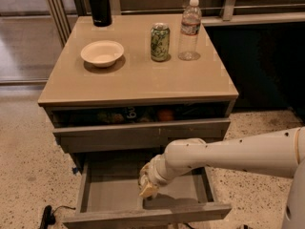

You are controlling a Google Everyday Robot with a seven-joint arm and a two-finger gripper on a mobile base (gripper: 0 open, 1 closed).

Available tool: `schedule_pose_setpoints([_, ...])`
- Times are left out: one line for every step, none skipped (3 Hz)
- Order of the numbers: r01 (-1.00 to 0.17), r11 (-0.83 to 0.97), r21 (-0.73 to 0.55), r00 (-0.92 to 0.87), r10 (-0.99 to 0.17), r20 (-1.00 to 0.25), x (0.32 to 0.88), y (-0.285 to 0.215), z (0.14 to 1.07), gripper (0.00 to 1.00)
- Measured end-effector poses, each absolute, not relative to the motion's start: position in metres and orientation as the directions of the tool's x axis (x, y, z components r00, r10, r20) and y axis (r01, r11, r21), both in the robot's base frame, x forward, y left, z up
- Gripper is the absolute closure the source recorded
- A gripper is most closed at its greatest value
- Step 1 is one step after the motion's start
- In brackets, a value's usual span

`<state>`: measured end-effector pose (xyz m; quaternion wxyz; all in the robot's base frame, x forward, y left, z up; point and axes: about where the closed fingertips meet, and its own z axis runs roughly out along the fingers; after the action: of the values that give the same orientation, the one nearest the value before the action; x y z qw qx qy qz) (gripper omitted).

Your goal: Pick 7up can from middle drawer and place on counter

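The arm [228,151] reaches in from the right of the middle drawer [112,194], which stands pulled well out. The gripper [148,182] is down inside it, near the middle of the drawer floor and closer to the front panel than to the back. From where I stand I cannot tell how wide the gripper is set or whether it has hold of anything. The 7up can I cannot pick out at all. If it is in the drawer, it sits behind or under the gripper, since the rest of the floor shows bare grey.

Directly above the middle drawer, the snack drawer [143,133] hangs partly open, its front overhanging the back of the space. That looks like the main hazard: a straight lift could knock the wrist or the can against that front and jar the can loose. A poor grasp on a smooth can could also let it slip and roll to a drawer corner.

Higher up, the table [138,80] above the middle drawer carries a green can [160,42], a water bottle [190,30], a bowl [102,53] and a dark flask [98,4] toward its far side. A careless set-down there could topple the bottle.
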<state>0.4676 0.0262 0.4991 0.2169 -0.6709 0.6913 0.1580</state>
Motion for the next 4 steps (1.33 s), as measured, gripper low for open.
schedule_pose_setpoints([-0.995,0.059,-0.074,-0.014,-0.867,-0.498,0.460,0.016,0.536,1.00])
schedule_pose_setpoints([-0.995,0.066,-0.080,-0.020,-0.876,-0.481,0.445,0.003,0.582,1.00])
schedule_pose_setpoints([-0.995,0.068,-0.074,-0.023,-0.873,-0.487,0.442,0.006,0.601,1.00])
schedule_pose_setpoints([-0.995,0.071,-0.065,-0.030,-0.873,-0.488,0.439,0.009,0.636,1.00])
